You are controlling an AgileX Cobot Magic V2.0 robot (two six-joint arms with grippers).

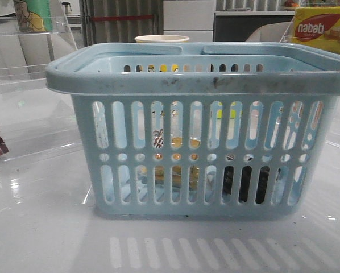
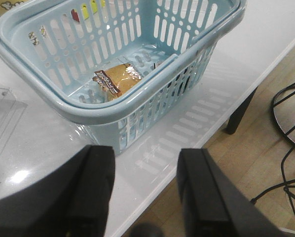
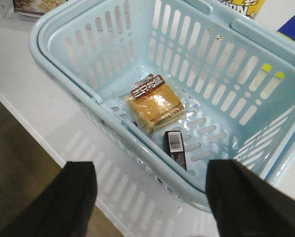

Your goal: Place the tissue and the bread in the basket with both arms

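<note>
The light-blue basket (image 1: 198, 85) stands on the white table and fills the front view. The bread (image 3: 152, 106), golden in a clear wrapper with a brown label, lies on the basket floor; it also shows in the left wrist view (image 2: 115, 79). The dark tissue pack (image 3: 175, 148) lies beside it, near the basket's front wall, seen dark through the slots in the front view (image 1: 247, 183). My left gripper (image 2: 145, 190) is open and empty above the table's front edge, outside the basket (image 2: 88, 111). My right gripper (image 3: 150, 190) is open and empty above the table in front of the basket (image 3: 137, 148).
A yellow-and-red nabati box (image 1: 323, 28) stands at the back right. A paper cup (image 1: 161, 38) stands behind the basket. A clear acrylic stand (image 1: 28, 34) is at the back left. The table's front edge (image 2: 206, 136) drops to a wooden floor with cables (image 2: 288, 148).
</note>
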